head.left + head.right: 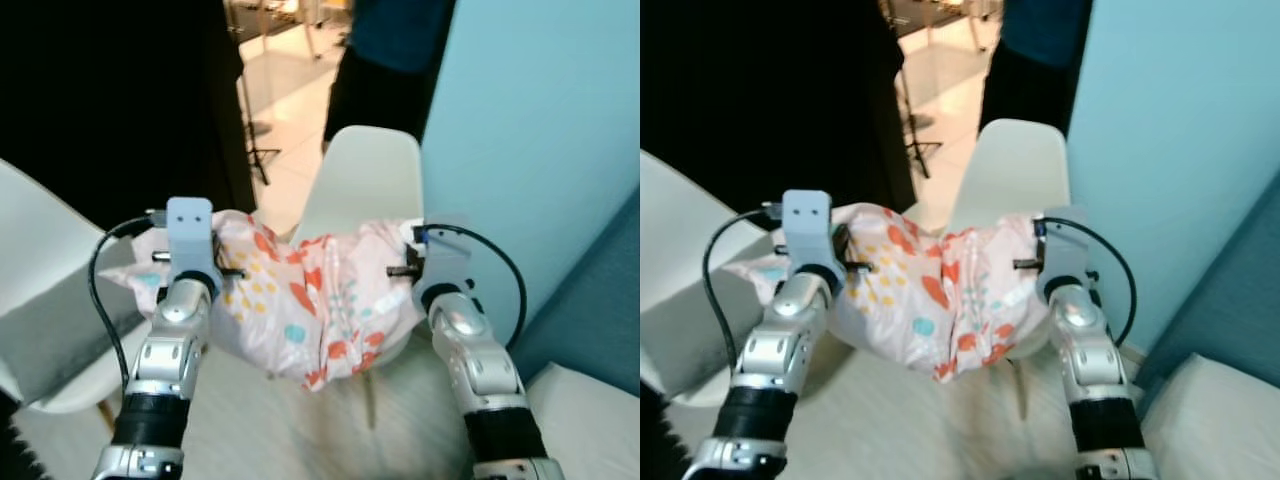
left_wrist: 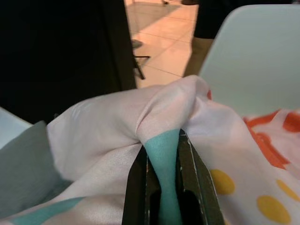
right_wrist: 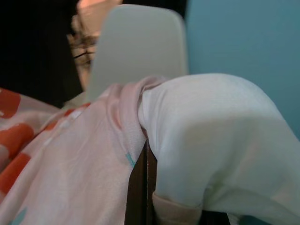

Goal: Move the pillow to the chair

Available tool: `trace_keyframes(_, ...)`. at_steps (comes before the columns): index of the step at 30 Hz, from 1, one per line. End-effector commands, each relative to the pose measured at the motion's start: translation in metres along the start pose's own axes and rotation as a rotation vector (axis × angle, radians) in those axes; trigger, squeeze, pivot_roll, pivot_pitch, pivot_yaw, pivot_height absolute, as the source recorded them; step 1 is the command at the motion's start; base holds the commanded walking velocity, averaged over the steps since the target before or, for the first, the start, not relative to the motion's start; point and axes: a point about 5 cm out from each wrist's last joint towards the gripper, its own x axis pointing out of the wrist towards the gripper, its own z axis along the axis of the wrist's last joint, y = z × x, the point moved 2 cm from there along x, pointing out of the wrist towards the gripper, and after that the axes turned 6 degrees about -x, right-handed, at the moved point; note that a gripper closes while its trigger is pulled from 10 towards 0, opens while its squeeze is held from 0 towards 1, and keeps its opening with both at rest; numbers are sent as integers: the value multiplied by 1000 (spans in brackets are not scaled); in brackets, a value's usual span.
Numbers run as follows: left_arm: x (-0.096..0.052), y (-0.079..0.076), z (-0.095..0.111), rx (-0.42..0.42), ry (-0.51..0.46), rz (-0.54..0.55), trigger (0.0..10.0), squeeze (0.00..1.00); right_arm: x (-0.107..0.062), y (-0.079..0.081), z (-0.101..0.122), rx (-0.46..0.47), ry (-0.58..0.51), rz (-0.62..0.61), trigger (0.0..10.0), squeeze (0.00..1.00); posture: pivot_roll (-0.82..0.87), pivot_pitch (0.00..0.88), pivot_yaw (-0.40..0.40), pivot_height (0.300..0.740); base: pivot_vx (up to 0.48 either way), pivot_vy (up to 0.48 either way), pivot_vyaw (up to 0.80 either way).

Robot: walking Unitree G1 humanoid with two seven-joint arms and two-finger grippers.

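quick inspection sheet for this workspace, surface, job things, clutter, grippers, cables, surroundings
surface: pale floor below the arms; tiled floor further back.
job's things: patterned pillow held up between both arms, sagging in the middle, in front of the white chair.
clutter: second white chair at the left with a grey cushion on its seat.
grippers: left gripper shut on a fold of pillow fabric; right gripper pinching the other end.
cables: black cable looping by the left wrist, another by the right.
surroundings: light blue wall on the right; a person standing behind the chair; dark area to the left.
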Motion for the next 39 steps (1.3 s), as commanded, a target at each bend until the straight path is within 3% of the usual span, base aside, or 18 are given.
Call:
trace_keyframes(1, 1, -2, 7, 11, -24, -2, 10000, 0, 0, 7, 11, 5, -44, 24, 10000, 0, 24, 52, 41, 740, 0, 0, -800)
trace_keyframes(9, 1, -1, 6, 3, -23, -4, 10000, 0, 0, 12, 10, 3, -46, 50, 10000, 0, 21, 58, 45, 740, 0, 0, -768)
trace_keyframes(15, 1, -2, 8, -3, -39, -9, 10000, 0, 1, 19, 9, -69, -48, 110, 10000, 0, 26, 60, 38, 740, 0, 0, 0)
trace_keyframes(21, -1, -3, 9, -15, -46, -20, 10000, 0, 1, 19, 9, -63, -50, 109, 10000, 0, 26, 61, 37, 740, 0, 0, 0)
trace_keyframes(39, -2, -4, 10, -31, -46, -41, 10000, 0, 0, 23, 7, -71, -46, 134, 10000, 0, 28, 65, 38, 740, 293, 0, 0)
